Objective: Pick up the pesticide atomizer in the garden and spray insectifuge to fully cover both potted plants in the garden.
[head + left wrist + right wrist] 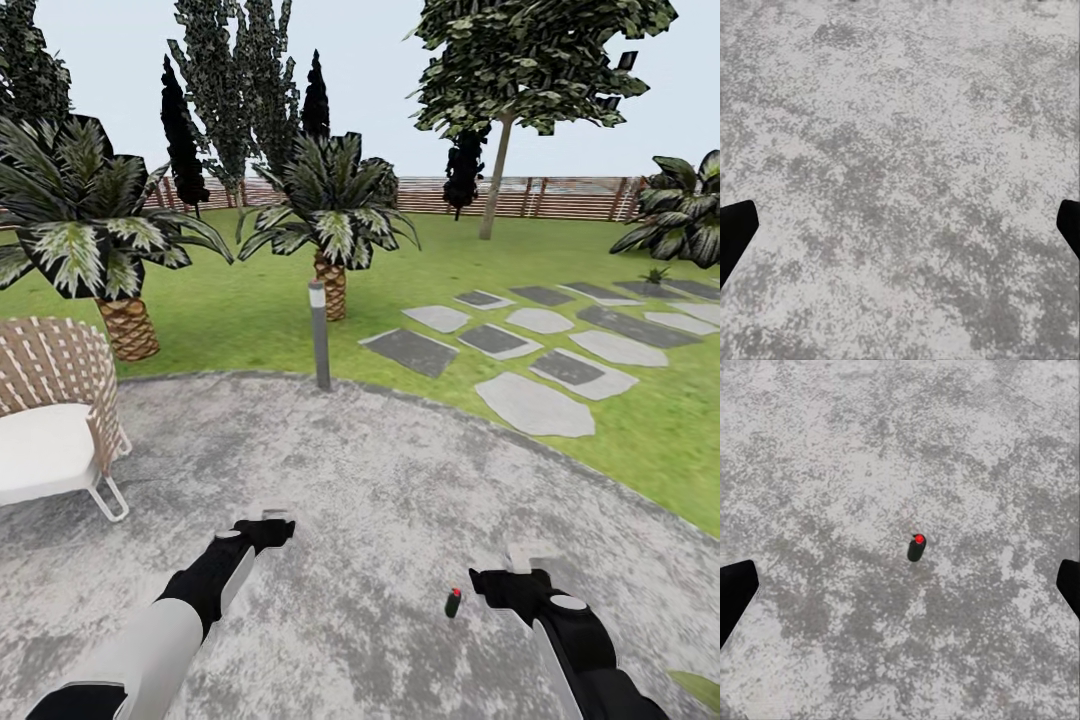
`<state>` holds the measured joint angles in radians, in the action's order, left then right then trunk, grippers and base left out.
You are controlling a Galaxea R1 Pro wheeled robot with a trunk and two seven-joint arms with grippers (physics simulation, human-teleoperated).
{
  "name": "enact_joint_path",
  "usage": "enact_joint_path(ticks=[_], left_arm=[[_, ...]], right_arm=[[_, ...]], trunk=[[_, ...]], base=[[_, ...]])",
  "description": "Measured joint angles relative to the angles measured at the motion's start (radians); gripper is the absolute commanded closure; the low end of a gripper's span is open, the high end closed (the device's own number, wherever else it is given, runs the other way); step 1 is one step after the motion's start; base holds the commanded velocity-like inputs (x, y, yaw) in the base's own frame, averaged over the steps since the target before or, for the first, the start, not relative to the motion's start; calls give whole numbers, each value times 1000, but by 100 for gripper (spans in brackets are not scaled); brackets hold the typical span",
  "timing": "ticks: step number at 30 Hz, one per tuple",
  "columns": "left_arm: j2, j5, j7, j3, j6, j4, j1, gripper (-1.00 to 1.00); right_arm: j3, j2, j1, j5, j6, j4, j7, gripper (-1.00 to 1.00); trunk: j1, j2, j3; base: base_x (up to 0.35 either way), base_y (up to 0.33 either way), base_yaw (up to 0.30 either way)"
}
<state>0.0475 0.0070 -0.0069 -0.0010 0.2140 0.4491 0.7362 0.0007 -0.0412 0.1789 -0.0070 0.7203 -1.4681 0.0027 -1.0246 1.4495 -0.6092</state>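
Small dark green-black atomizer bottle with red top [916, 547] stands upright on grey mottled patio [817, 450], below wide-open, empty right pincer [900, 585]. Looks light, rigid, tippable; grip mid-body.

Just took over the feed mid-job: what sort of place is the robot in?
An outdoor garden or backyard, by the look of it: a grey mottled paved patio bordered by lawn, flat stepping stones, palm plants and a slatted fence. The pesticide atomizer stands on the patio.
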Motion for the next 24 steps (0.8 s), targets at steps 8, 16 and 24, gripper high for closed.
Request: enact_joint_path(ticks=[8, 16, 24], left_arm=[[0, 0, 0, 0, 0, 0, 0, -100], [1, 0, 0, 0, 0, 0, 0, -100], [2, 0, 0, 0, 0, 0, 0, -100]], right_arm=[[1, 0, 0, 0, 0, 0, -1, -100], [1, 0, 0, 0, 0, 0, -1, -100], [3, 1, 0, 0, 0, 0, -1, -100]], trunk=[[0, 0, 0], [0, 0, 0], [0, 0, 0]], base=[[264, 221, 0], [272, 221, 0], [278, 221, -15]])
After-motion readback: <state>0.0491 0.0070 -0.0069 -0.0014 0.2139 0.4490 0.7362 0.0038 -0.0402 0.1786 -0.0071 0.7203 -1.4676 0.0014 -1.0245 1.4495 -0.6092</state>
